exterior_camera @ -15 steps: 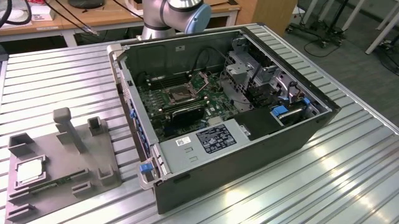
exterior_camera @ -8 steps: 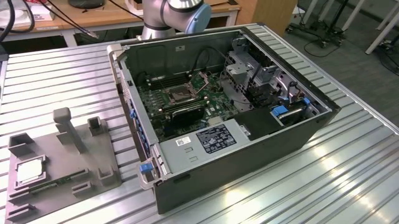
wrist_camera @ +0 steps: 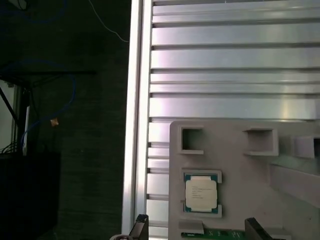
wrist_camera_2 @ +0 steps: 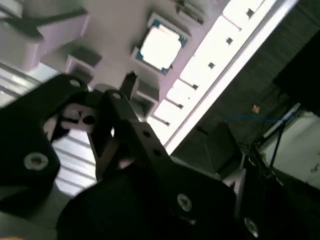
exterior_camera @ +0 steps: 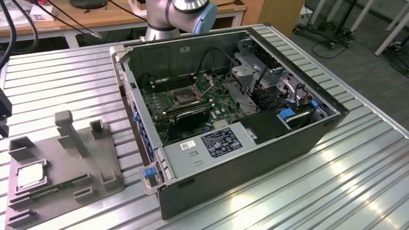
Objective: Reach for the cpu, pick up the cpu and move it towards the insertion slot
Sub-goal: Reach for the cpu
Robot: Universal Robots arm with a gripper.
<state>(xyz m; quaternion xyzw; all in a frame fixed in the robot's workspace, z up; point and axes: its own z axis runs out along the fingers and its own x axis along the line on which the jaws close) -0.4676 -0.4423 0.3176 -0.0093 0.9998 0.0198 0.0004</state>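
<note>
- Ribbed aluminium table (exterior_camera: 357, 182), with an open computer case (exterior_camera: 255, 163) lying on its side so the board faces up.
- The cpu (wrist_camera: 201, 194) sits in a square pocket near one edge of the grey fixture plate (exterior_camera: 70, 163), probably to keep it square for grabbing.
- The gripper (wrist_camera: 198, 226) hovers near it, fingers (wrist_camera: 141, 222) spread wide, nothing in them.
- The insertion slot (exterior_camera: 185, 97) is inside the case, well apart.

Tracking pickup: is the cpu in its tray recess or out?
In: the cpu lies flat between corner tabs of the grey tray.
</note>
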